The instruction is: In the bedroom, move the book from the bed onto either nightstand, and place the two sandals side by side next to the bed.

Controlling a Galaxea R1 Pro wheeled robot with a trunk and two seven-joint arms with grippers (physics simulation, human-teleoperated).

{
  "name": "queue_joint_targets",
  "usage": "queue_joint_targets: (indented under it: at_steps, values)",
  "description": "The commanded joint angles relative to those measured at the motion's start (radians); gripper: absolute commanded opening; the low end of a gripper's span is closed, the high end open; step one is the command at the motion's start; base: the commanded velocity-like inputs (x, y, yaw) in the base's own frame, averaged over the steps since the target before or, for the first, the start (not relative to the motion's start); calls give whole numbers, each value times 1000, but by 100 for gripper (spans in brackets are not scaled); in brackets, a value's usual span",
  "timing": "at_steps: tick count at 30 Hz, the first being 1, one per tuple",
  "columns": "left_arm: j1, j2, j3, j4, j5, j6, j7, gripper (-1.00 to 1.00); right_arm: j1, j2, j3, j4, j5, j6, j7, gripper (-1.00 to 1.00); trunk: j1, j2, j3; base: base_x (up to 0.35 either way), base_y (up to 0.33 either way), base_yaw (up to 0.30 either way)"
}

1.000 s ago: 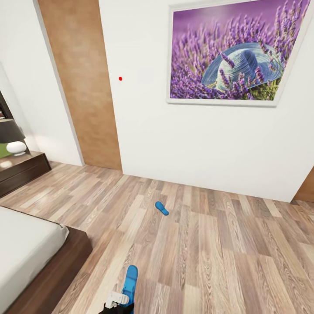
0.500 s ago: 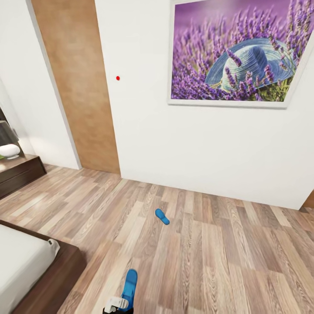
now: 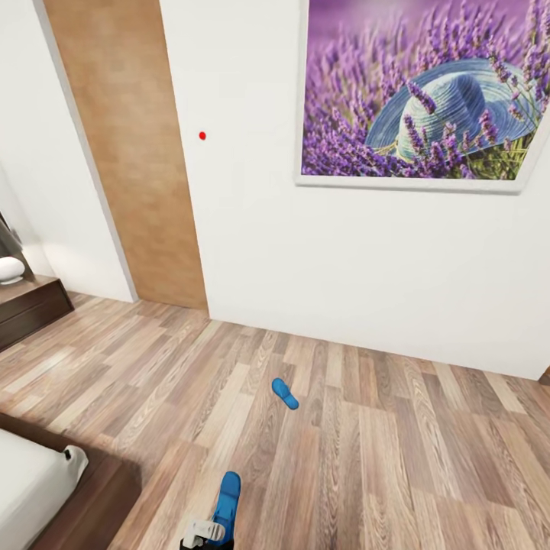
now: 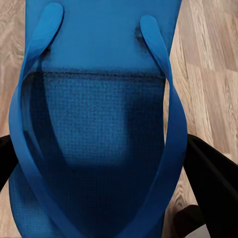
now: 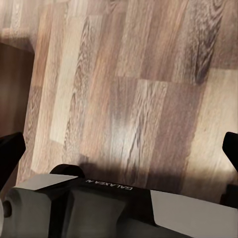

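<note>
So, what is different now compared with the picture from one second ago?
Mostly the camera moved: the head view turned away from the bed and drew nearer to the wall, so the bed and nightstand slid off to the left and the lavender picture looks larger. The left tool keeps its hold on one sandal. The other sandal lies on the floor as before.

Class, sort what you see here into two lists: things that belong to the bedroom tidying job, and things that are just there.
Job:
- sandal held in the left end effector
- second sandal, lying on the floor
- bed
- nightstand

Just there:
- lavender picture
- wood wall panel
- lamp base on the nightstand
</note>
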Motion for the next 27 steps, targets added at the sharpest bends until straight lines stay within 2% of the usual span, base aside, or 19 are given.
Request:
queue_joint_targets:
  at_steps: [1,11,27]
  values:
    - [-1,1,-8,1,9,-5,0,-100,0,0,-2,-1,-9,10,4,100,0,0,-1,64,0,0]
    - [-1,1,-8,2,9,-5,0,-100,0,-1,-2,-1,-13,10,5,100,0,0,-1,11,0,36]
    - [-1,1,-8,2,9,-5,0,-100,0,-2,-3,-1,-13,10,5,100,0,0,-4,0,0,165]
